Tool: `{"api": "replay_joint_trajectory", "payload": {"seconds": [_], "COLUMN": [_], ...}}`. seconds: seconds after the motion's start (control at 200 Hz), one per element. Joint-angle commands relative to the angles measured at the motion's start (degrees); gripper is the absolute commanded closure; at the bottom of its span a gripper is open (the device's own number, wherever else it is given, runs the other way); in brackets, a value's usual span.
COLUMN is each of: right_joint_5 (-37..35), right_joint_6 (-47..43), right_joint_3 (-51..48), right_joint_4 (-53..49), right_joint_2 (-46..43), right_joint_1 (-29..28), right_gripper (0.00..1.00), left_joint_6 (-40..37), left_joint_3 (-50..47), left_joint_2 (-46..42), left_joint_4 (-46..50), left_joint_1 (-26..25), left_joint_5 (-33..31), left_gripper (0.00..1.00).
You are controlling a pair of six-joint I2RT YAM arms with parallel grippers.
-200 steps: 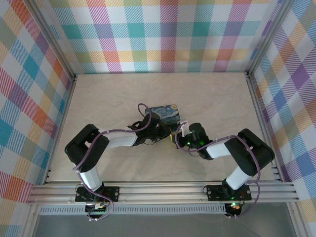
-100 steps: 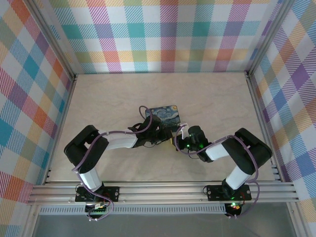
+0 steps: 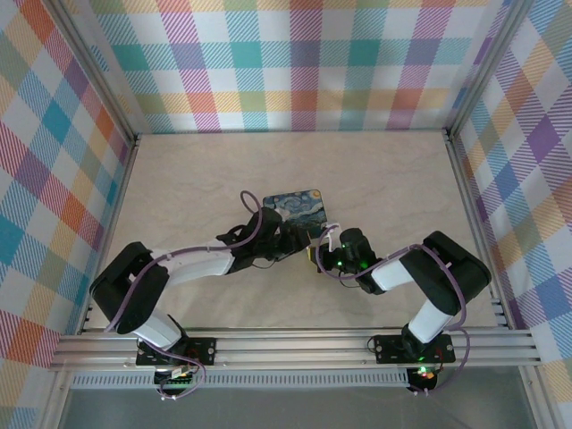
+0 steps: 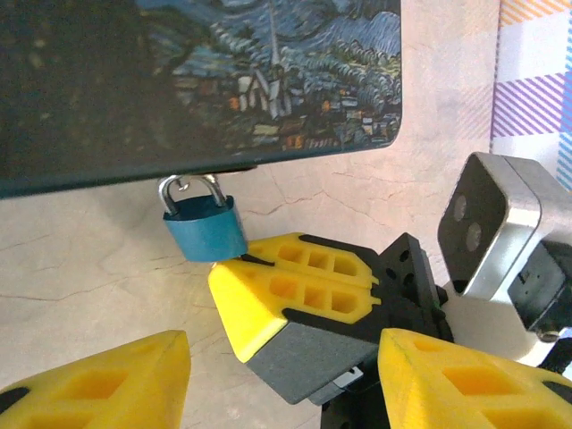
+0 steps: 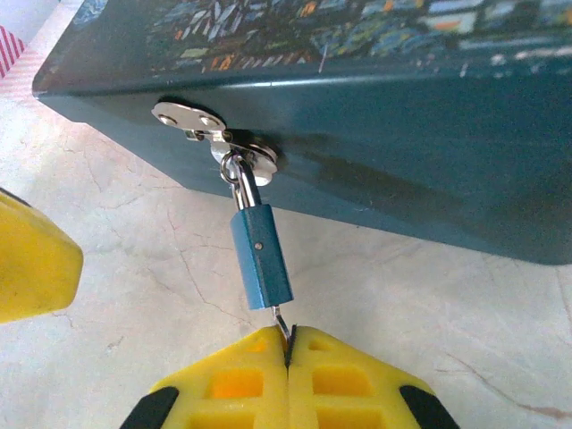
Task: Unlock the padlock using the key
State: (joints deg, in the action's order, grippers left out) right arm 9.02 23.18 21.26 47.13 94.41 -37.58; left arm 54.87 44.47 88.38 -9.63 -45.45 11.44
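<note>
We get bright, even, diffuse light from above in the top view, with only soft shadows beneath the arms on the table (image 3: pixel 384 179). From the left wrist, the tin (image 4: pixel 295 80) sinks into murky dark at left. From the right wrist, the padlock (image 5: pixel 261 259) is sharp.

Matt blue padlock (image 5: pixel 262 257) (shiny metal shackle (image 5: pixel 243 189)).

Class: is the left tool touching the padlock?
Apart: the left wrist view shows the padlock hanging well clear of the open left tool.
</note>
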Motion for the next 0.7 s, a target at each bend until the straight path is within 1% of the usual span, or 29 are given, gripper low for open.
{"api": "replay_joint_trajectory", "payload": {"seconds": [0.0,0.22,0.505,0.575,0.695], "right_joint_5": [0.5,0.9,1.7,1.9,2.3], "right_joint_6": [4.0,9.7,12.8,13.3,13.8], "right_joint_3": [-1.0,-2.0,-1.7,-1.7,-1.5], "right_joint_4": [1.9,1.7,0.7,0.7,0.3], "right_joint_2": [-1.5,-3.6,-4.1,-4.0,-3.9], "right_joint_1": [-0.5,-0.9,-1.0,-1.1,-1.1], "right_gripper": [1.0,1.0,1.0,1.0,1.0], "left_joint_6": [2.6,7.2,12.3,13.0,13.2], "left_joint_3": [-4.1,-10.3,-13.2,-13.3,-13.2], "left_joint_2": [-2.0,-1.5,4.2,5.1,5.7], "left_joint_4": [-7.1,-19.1,-32.2,-33.3,-32.3], "left_joint_1": [0.2,0.3,0.3,0.4,0.4], "left_joint_5": [-1.2,-0.9,-2.1,-2.6,-3.3], "left_gripper": [0.43,0.48,0.53,0.53,0.54]}}
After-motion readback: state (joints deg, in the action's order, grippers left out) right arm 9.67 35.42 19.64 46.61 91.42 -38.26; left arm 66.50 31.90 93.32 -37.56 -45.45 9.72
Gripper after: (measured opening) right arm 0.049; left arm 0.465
